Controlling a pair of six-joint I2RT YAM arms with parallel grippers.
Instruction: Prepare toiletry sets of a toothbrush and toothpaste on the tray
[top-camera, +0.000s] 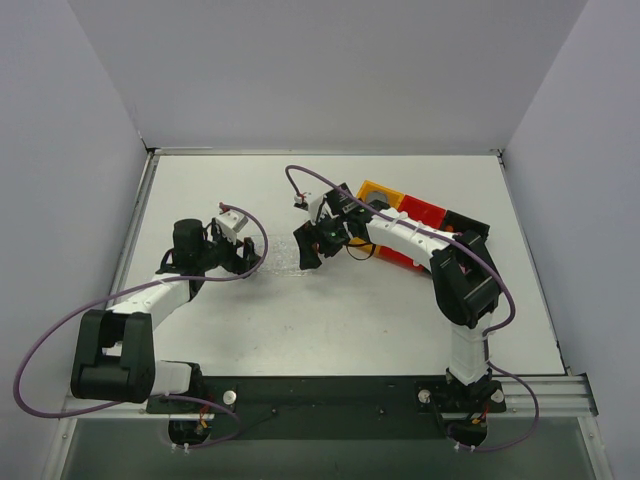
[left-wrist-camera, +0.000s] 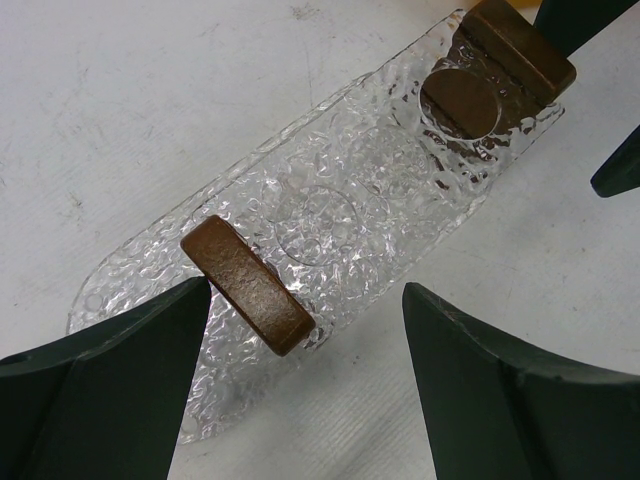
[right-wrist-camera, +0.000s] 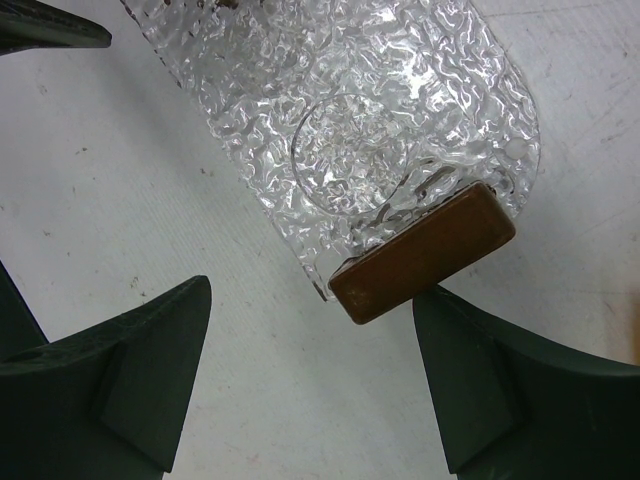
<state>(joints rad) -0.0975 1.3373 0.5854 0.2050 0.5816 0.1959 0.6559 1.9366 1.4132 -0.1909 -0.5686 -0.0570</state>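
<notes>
The tray (left-wrist-camera: 340, 190) is a clear, bumpy plastic holder with a brown wooden block (left-wrist-camera: 245, 285) at each end. It lies on the white table between my two grippers and nothing is in it. My left gripper (left-wrist-camera: 305, 290) is open and hovers over one end block. My right gripper (right-wrist-camera: 312, 290) is open over the other end, with that block (right-wrist-camera: 420, 260) just by its right fingertip. From above, the tray (top-camera: 282, 262) shows faintly between the left gripper (top-camera: 243, 257) and the right gripper (top-camera: 308, 247). No toothbrush or toothpaste is in view.
An orange bin (top-camera: 380, 193) and a red bin (top-camera: 424, 213) stand at the back right, partly covered by the right arm (top-camera: 415, 238). Grey walls close the table on three sides. The right gripper's fingers (left-wrist-camera: 620, 165) poke into the left wrist view.
</notes>
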